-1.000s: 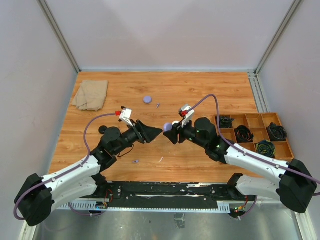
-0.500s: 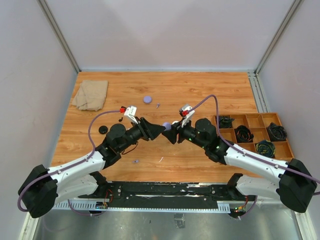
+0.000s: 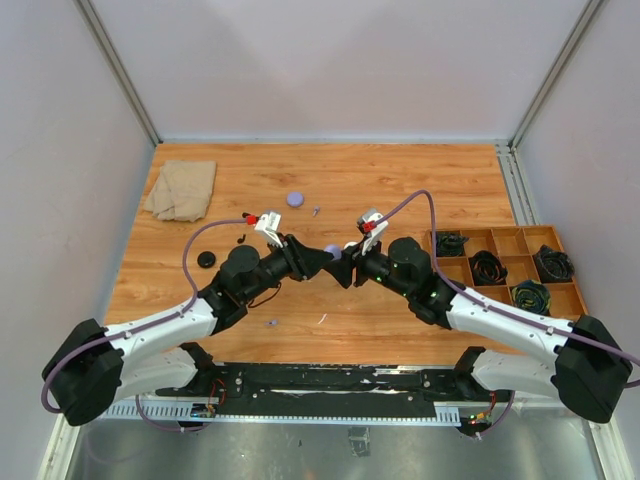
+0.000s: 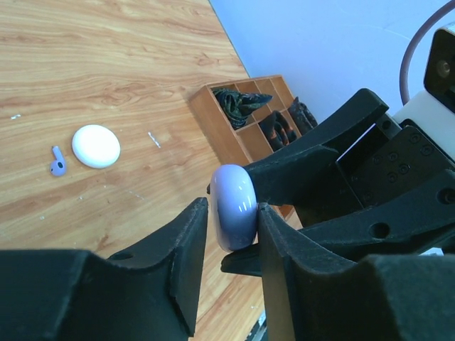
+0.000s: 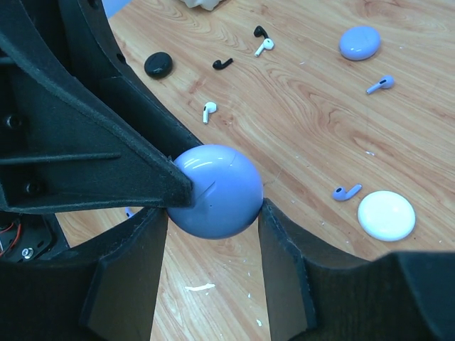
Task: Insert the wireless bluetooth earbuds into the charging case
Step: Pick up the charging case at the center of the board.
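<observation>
Top external view, stock of the moment, taken from my own two arms.

- Purple case [image 3: 332, 250]: off the table [image 3: 420, 190], in the air between my two arms. As far as I can see its lid is down; the right wrist view shows only a thin seam across the shell.
- Left gripper [image 4: 231, 222]: closed on the purple case, one finger against each flat face, rim pointing up.
- Right gripper [image 5: 213, 217]: clamped on the same case from the other side, a finger at each flank.
- Purple earbud [image 5: 346, 192]: loose on the wood, just beside the white case [image 5: 386, 215].
- Second purple earbud [image 5: 380, 84]: loose, near the spare purple case [image 5: 359, 42].
- Third purple earbud: loose on the wood.
- White earbud [image 5: 207, 111]: loose, on its own.
- Second white earbud [image 5: 266, 45]: loose, touching or almost touching a black earbud [image 5: 259, 30].
- Second black earbud [image 5: 222, 63]: loose, near the black case [image 5: 158, 64].
- Tray [image 3: 500, 265]: at my right edge, coiled cables in its compartments.
- Cloth [image 3: 182, 189]: folded, far left corner.

Progress, by my reckoning: close to the start. I count seven earbuds loose on the table and none that I can see seated in a case. The one thing done is that a case is lifted and shared between both grips. Left to do: open the lid, fetch two purple earbuds, seat each in its socket, and likely the same for the white and black sets.
</observation>
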You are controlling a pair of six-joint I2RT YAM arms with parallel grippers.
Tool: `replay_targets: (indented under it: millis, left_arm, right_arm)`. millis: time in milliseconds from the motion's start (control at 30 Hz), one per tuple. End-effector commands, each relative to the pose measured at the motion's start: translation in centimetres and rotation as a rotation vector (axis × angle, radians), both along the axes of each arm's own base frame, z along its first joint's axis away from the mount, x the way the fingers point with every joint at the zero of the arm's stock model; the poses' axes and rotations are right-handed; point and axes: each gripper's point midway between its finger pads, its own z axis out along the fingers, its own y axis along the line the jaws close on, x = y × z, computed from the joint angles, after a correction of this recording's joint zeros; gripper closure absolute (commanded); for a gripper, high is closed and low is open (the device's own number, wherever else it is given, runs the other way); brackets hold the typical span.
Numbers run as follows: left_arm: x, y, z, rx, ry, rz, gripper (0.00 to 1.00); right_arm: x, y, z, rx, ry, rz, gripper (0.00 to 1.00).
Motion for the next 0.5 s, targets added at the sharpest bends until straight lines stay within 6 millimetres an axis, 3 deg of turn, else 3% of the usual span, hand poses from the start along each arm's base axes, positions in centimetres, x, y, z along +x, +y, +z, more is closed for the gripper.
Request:
replay_targets:
  millis: [0, 133, 333, 467]
  left_arm:
    - [0.3, -0.7, 1.1, 0.007, -0.05, -0.007, 0.64]
    - [0.2, -0.5, 1.4, 0.024, -0.085, -0.012, 0.76]
    - [0.2, 0.2, 1.8, 0.105, -0.137, -0.01, 0.91]
    - [0.2, 0.5, 1.7, 0.227, -0.158, -0.028, 0.95]
  right_arm:
    - [-0.3, 0.5, 1.1, 0.042, -0.03, 0.014, 0.61]
    - [-0.3, 0.4, 1.2, 0.033, -0.047, 0.017, 0.53]
    - [-0.8, 0.3, 1.4, -0.011, -0.09, 0.066, 0.3]
    - [-1.5, 0.3, 1.7, -0.069, -0.138, 0.143, 0.14]
